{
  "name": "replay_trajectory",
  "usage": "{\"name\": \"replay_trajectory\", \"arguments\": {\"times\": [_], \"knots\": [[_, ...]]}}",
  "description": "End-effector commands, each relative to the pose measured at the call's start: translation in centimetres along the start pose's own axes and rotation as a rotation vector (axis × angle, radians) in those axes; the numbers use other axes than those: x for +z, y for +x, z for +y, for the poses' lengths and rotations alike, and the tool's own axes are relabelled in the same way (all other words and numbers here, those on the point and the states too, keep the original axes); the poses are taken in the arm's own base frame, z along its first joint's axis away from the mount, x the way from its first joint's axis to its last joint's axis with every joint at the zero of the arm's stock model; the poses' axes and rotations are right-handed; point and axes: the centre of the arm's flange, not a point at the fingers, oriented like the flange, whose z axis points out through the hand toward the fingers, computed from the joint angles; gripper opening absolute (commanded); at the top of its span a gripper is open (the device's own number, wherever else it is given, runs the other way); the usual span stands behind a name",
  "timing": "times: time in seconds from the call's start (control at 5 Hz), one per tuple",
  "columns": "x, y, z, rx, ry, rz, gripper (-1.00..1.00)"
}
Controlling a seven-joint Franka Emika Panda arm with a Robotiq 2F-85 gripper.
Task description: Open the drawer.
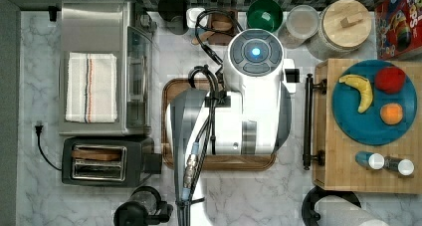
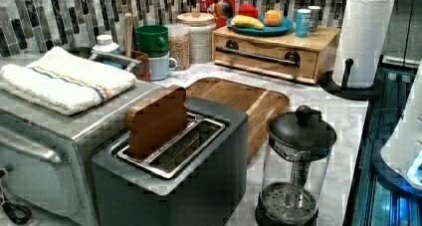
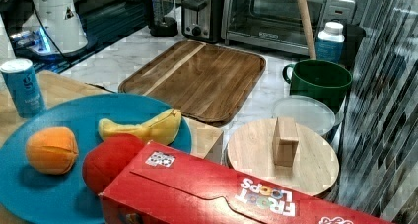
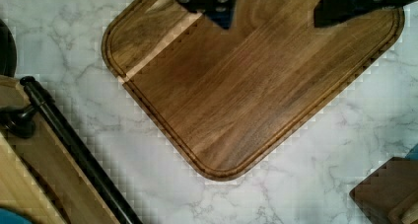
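Drawer (image 2: 263, 56) sits shut in its bamboo box, black handle (image 4: 74, 145) across the front, blue plate (image 1: 373, 101) of fruit on top. Gripper (image 4: 271, 9) hangs over the brown tray (image 4: 246, 81), fingers (image 4: 212, 2) partly open with nothing between them, and the handle lies off to one side of the jaws, well apart, across bare marble counter (image 4: 305, 155).

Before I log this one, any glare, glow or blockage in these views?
Top view: the arm covers most of the brown tray. Left view: blue glow on the dark surface at the left view's right. Right view: cereal box crowds the foreground. Wrist view: evenly lit.
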Motion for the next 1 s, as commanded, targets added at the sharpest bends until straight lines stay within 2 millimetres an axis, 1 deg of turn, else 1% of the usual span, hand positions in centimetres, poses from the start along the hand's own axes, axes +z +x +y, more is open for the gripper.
{"name": "replay_trajectory", "arguments": {"times": [0.2,0.4,0.6,0.8,1.0], "knots": [[0.1,0.0,0.0,-0.002,-0.001,0.0,1.0],[0.1,0.0,0.0,-0.002,-0.001,0.0,1.0],[-1.7,1.8,0.7,-0.046,0.006,-0.033,1.0],[-2.3,3.1,1.8,-0.16,0.002,-0.04,1.0],[2.9,2.4,2.4,-0.266,-0.002,-0.022,1.0]]}}
